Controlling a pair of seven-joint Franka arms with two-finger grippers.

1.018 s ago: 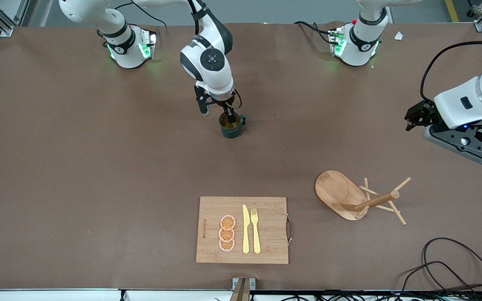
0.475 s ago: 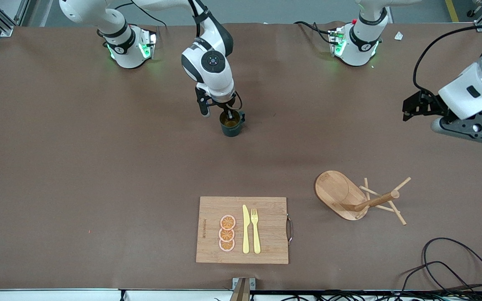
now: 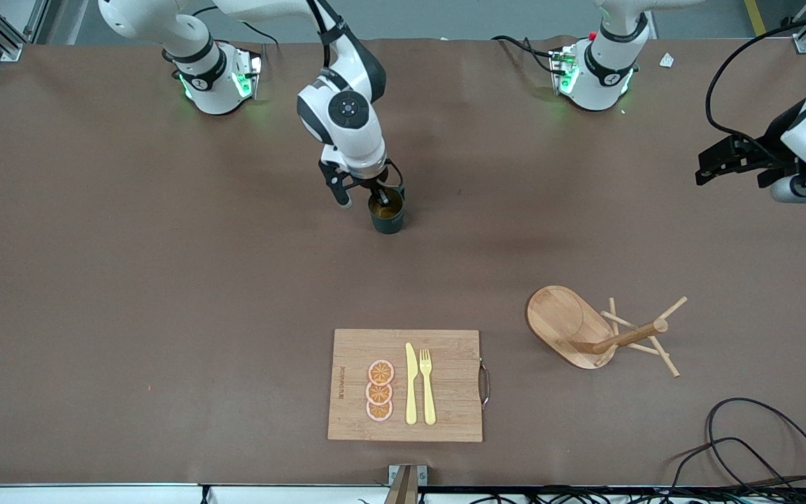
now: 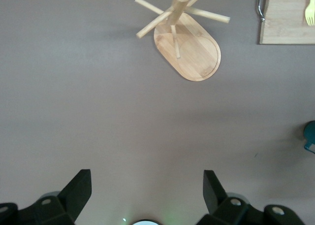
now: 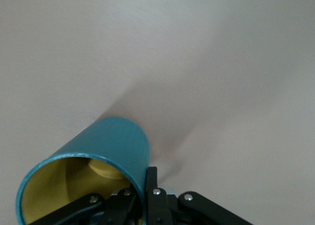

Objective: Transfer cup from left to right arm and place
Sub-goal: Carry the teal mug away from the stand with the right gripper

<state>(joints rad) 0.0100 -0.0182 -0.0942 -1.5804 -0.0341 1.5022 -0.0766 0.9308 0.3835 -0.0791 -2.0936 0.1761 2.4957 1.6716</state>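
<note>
brown table [image 3: 165,280] mostly bare. right claw [image 3: 382,197] pinches cup [image 3: 387,213] by rim, one finger inside, above table. left claw [image 4: 147,190] spread, empty, waiting over table's end. risk: thin rim pinch, cup may swing or slip.

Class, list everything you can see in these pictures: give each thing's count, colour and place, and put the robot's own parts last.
cup: one, dark teal with yellow inside, mid-table, its wall pinched by the right gripper.
cutting board: one, light wood with a metal handle, nearer the front camera than the cup.
orange slices: three, orange, in a row on the board.
knife: one, yellow, on the board beside the slices.
fork: one, yellow, beside the knife.
peg rack: one, wooden, toward the left arm's end.
cables: black, at the table edge.
right gripper: shut on the cup's rim.
left gripper: open, over bare table, waiting.
</note>
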